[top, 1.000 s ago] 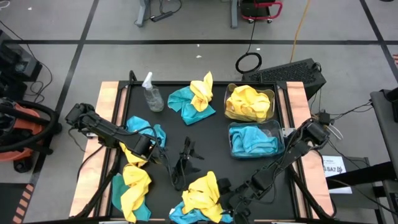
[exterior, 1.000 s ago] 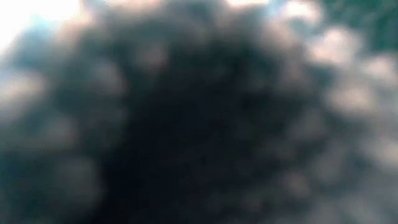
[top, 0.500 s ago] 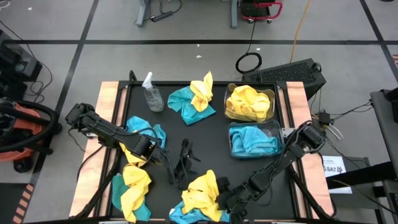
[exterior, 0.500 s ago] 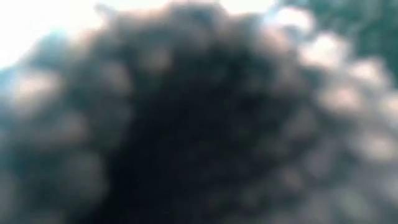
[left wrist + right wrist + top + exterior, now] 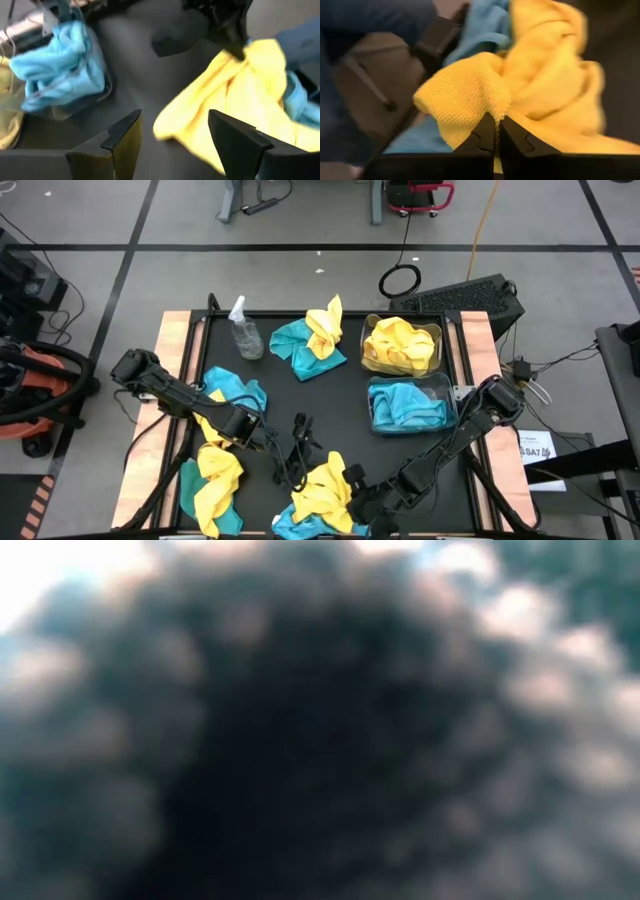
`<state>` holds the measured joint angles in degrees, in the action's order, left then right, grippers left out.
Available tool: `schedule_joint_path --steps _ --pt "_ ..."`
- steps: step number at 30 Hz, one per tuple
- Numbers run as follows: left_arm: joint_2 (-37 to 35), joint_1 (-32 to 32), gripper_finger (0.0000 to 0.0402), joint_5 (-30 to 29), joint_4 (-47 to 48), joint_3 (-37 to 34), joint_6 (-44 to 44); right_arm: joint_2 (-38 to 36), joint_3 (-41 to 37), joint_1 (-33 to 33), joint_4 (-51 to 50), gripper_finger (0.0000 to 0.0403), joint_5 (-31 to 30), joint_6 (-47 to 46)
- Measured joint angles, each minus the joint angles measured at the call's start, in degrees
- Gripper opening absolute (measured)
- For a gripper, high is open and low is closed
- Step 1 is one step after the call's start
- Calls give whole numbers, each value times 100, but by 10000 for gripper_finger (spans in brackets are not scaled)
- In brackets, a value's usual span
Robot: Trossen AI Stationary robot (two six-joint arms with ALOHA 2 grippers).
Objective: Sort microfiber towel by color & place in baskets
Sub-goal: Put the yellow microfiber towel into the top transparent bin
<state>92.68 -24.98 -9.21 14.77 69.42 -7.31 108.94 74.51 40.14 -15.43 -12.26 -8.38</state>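
A yellow microfiber towel (image 5: 325, 485) lies bunched on a teal one (image 5: 300, 525) at the table's near middle. My right gripper (image 5: 352, 480) is shut on the yellow towel. My left gripper (image 5: 296, 444) is open and empty, just left of that pile; its fingers (image 5: 122, 134) stand over bare table, the yellow towel (image 5: 235, 95) before them. Two clear baskets stand at the right: the far one (image 5: 400, 345) holds yellow towels, the near one (image 5: 408, 402) teal towels. My right gripper pinches a raised fold of the yellow towel (image 5: 485, 102) between its two shut fingertips. The fingers come slanting down from the table's right. The fold is drawn up at the fingers (image 5: 235, 42); the rest spreads slack onto the teal towel (image 5: 485, 27) and the table.
A clear spray bottle (image 5: 243, 330) stands at the far left. Teal and yellow towels lie at the far middle (image 5: 312, 340), a teal one at the left (image 5: 232, 390), a yellow-and-teal heap at the near left (image 5: 215, 480). The low view is blocked by something dark and blurred.
My left gripper has moved a little toward the table's near edge, closer to the yellow towel. My right gripper has closed, and the yellow towel's top has bunched up at it.
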Motion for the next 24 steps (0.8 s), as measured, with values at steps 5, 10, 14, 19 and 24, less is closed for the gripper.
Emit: schedule_joint_path --steps 5,10,14,19,24 --pt "-4 -54 233 165 -878 -240 -51 -251 828 -3 -1484 1 -618 232" --pt "-6 -66 233 617 -1084 -248 -47 -656 1175 -4 -2297 1 -1133 416" --pt "-4 -66 233 825 -1356 -250 69 -1105 1194 -33 -2522 1 -1548 551" --pt "62 -32 234 474 -1654 -336 87 -1649 1194 -71 -2453 0 -1815 869" --pt "424 45 267 350 -2156 -439 186 -2047 1196 -87 -2210 0 -1851 1192"
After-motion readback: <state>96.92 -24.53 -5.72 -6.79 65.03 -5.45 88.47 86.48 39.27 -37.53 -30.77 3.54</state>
